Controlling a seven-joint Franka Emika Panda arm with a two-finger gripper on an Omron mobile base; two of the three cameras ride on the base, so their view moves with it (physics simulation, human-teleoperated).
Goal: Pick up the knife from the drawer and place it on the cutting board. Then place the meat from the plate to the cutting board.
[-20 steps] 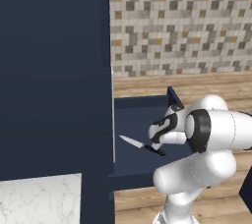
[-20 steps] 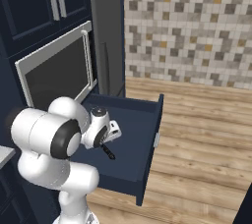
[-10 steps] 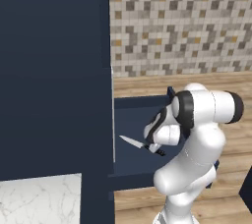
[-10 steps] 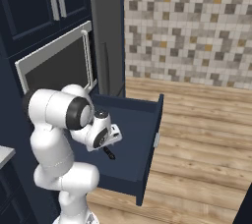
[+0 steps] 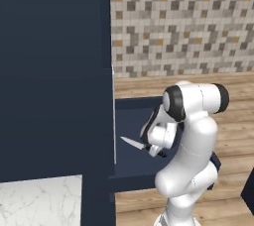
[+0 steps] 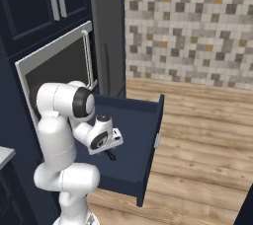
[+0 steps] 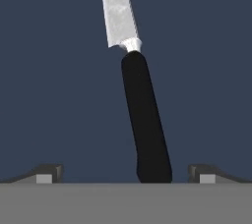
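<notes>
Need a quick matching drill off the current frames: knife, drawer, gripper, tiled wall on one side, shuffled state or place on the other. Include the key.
Things:
1. knife
2. drawer
3. gripper
4. tiled wall

States or places:
A. pulled open, flat navy inside
B. behind the wooden floor, beige and grey mosaic
C. lying on the drawer floor, black handle toward the hand camera
D. open, fingers spread either side of the handle

Pairs: 1-C, 2-A, 3-D, 4-B
</notes>
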